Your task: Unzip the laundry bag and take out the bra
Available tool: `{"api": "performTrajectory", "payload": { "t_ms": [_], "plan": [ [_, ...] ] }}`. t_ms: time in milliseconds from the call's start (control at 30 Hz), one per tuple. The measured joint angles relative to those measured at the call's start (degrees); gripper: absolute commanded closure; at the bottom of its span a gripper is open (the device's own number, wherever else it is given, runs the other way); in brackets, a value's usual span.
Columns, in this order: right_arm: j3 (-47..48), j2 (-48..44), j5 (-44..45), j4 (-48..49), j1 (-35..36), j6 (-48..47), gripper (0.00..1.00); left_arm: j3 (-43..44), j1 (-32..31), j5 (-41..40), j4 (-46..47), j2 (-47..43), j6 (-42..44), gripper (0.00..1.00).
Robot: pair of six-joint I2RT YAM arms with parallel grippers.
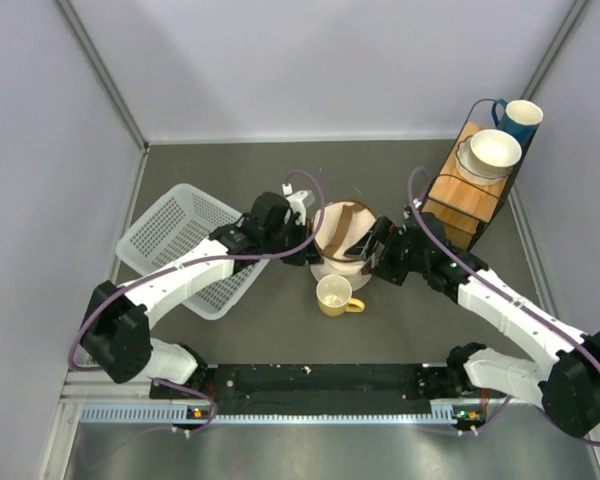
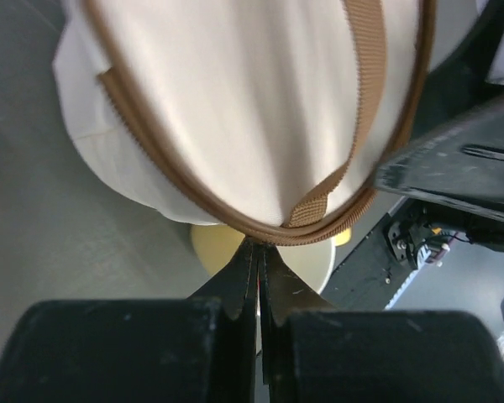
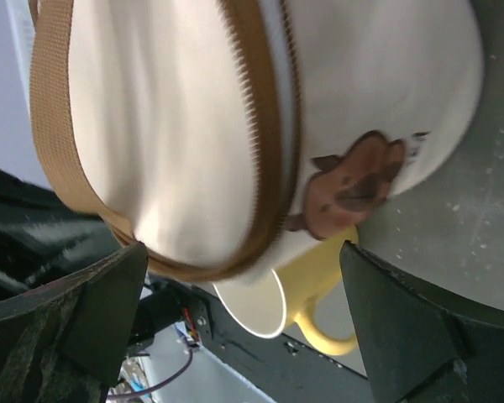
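Note:
The laundry bag (image 1: 340, 230) is a cream pouch with brown trim, resting mid-table just behind a yellow mug (image 1: 334, 294). My left gripper (image 1: 315, 235) is at its left side. In the left wrist view the left gripper (image 2: 259, 245) is shut on nothing, its tips at the brown zip rim of the bag (image 2: 235, 109), at the foot of the brown strap (image 2: 365, 75). My right gripper (image 1: 370, 245) is at the bag's right side. In the right wrist view the right gripper (image 3: 242, 250) is open with the bag (image 3: 176, 126) between its fingers. A brown tab (image 3: 353, 180) shows on the bag. The bra is hidden.
A white lattice basket (image 1: 180, 235) lies at the left under my left arm. A wooden stand (image 1: 470, 195) at the back right carries a white bowl (image 1: 493, 150) and a blue mug (image 1: 520, 118). The yellow mug shows under the bag in both wrist views (image 2: 218, 248) (image 3: 319, 285).

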Motion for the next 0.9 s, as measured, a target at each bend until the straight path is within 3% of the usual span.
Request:
{"api": "performTrajectory", "payload": {
  "t_ms": [133,167,233,267,300,567,767,900],
  "plan": [
    [0.0,3.1,0.5,4.7,1.3,1.9,0.27,0.3,-3.8,0.2,1.2,0.6,-1.6,1.0],
    [0.0,4.0,1.1,5.5,1.3,2.1,0.44,0.4,-4.3,0.3,1.6,0.9,-1.9,1.0],
    [0.1,5.4,2.1,6.6,1.3,2.2,0.68,0.5,-4.9,0.8,1.9,1.3,-2.4,1.0],
    [0.3,6.1,2.6,7.1,1.4,2.6,0.95,0.5,-5.0,1.0,1.9,1.3,-2.5,1.0],
    [0.6,6.7,3.0,7.6,1.4,2.7,1.0,0.6,-5.1,1.0,1.8,1.3,-2.5,1.0],
    [2.5,7.8,0.4,9.2,-1.4,-0.9,1.0,2.8,-2.6,-1.2,-1.3,0.9,1.7,1.0],
    [3.9,9.5,-5.5,7.0,-5.4,-9.6,1.0,3.1,5.7,1.4,-2.0,0.0,4.4,1.0],
    [4.8,10.4,-7.3,7.0,-5.7,-14.0,1.0,4.1,7.6,2.3,-2.4,0.5,5.4,1.0]
  ]
}}
